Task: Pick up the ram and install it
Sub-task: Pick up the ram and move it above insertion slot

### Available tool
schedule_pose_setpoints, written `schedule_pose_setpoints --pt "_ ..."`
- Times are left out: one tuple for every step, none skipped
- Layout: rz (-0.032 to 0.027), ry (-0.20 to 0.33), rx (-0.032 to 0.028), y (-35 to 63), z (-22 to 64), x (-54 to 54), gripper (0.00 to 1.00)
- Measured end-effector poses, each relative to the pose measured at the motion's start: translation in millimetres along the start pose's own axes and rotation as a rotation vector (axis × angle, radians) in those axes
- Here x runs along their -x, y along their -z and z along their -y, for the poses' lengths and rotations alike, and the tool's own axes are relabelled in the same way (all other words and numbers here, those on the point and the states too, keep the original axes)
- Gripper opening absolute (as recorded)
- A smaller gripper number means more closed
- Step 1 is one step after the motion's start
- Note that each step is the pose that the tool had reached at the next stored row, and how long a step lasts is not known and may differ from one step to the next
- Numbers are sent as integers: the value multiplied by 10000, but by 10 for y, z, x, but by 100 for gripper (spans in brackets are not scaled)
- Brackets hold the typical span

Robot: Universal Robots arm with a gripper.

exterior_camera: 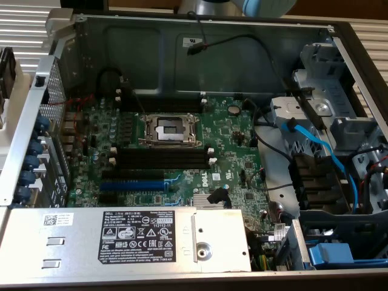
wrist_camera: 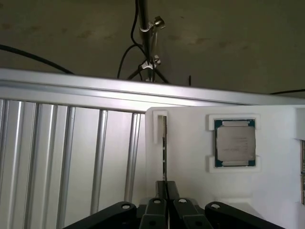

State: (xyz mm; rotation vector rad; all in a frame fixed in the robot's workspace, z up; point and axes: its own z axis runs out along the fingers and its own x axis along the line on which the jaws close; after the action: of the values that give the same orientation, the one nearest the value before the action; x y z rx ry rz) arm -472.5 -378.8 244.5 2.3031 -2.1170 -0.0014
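Wrist view: the pincer is clamped on the middle of the ram; the ram stands on edge in a white tray, beside a processor chip; exterior view: black slots cross the motherboard.

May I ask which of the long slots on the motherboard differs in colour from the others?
The blue slot, lying between the white-clipped black slots and the labelled silver box; every other long slot is black.

Green motherboard, blue slot, black slots. White tray, dark ram, black pincer. Silver chip, green rim. Surface ribbed silver.
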Motion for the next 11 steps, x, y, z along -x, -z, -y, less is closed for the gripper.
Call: schedule_pose_setpoints --pt "-1 -2 0 32 -1 3 12" --pt "-8 -3 0 85 -2 13 12" --pt "-17 -2 -1 104 -1 25 12" --pt "-28 -2 0 118 -1 38 12" --pt "-41 -2 3 133 -2 49 12" --pt "-49 -3 6 145 -4 53 12" --pt "-50 0 4 152 -6 53 12" --pt "-50 0 2 160 -11 53 12" --pt "-51 -3 5 178 -16 55 12" --pt "-51 -2 4 202 -21 55 12" --pt "-50 -2 3 239 -26 55 12"
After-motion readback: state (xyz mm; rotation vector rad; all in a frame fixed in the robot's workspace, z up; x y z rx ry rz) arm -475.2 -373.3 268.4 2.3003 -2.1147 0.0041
